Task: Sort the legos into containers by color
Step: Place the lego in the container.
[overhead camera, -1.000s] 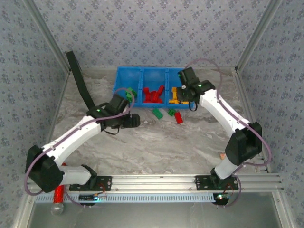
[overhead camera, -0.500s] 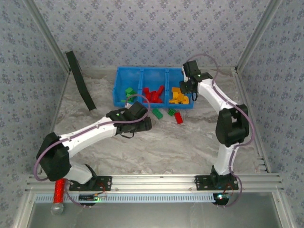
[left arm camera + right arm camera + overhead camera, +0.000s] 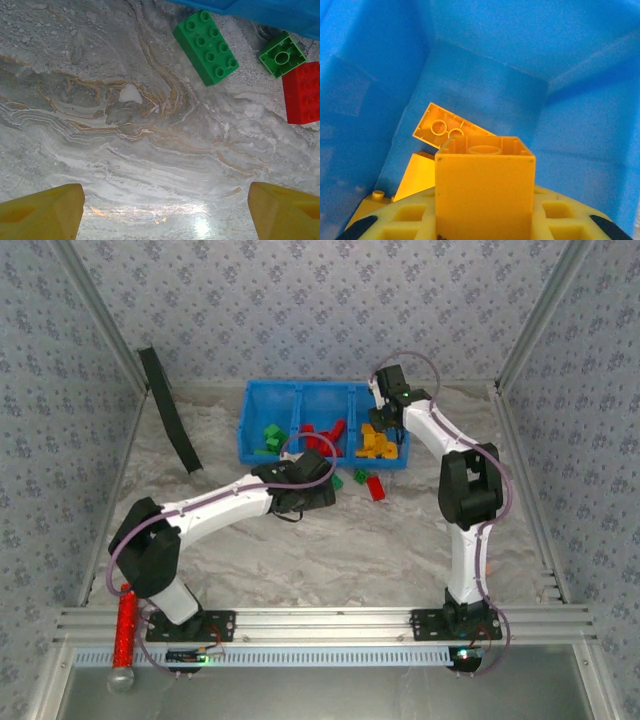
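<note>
The blue tray (image 3: 248,412) stands at the back of the table, with green legos (image 3: 268,434) in its left compartment, red ones (image 3: 322,437) in the middle and yellow ones (image 3: 376,445) on the right. My right gripper (image 3: 386,428) hangs over the right compartment, shut on a yellow lego (image 3: 485,182); more yellow legos (image 3: 451,127) lie below it against the blue wall (image 3: 485,85). My left gripper (image 3: 165,210) is open and empty, low over the table. Beyond it lie a long green lego (image 3: 206,47), a small green one (image 3: 282,55) and a red one (image 3: 302,92), in front of the tray (image 3: 260,12).
A black strap (image 3: 168,410) leans at the back left. A red glittery cylinder (image 3: 125,625) lies by the front rail (image 3: 320,625) on the left. Patterned walls close in the table on three sides.
My left arm has reached right, from the tray's left corner to the loose legos. My right arm has folded back, its gripper still over the right compartment with the yellow lego.
</note>
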{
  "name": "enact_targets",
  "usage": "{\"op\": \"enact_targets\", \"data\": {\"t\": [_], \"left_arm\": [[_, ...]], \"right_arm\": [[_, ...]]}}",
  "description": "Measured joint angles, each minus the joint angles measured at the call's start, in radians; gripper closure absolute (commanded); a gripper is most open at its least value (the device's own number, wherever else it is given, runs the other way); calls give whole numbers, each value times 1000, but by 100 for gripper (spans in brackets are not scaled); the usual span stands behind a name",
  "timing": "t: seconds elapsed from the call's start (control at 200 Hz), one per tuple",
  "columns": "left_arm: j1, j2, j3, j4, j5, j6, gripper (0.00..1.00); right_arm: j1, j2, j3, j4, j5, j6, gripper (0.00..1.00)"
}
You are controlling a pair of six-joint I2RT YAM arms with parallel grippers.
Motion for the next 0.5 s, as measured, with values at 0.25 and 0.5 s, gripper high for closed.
{"op": "enact_targets", "data": {"t": [0.25,0.5], "left_arm": [[-7,50,37,-5,-16,-8,14],[-7,148,144,-4,-53,-8,13]], "right_arm": [[-8,28,11,3,-37,-27,60],[-13,28,11,11,-64,-40,48]]}}
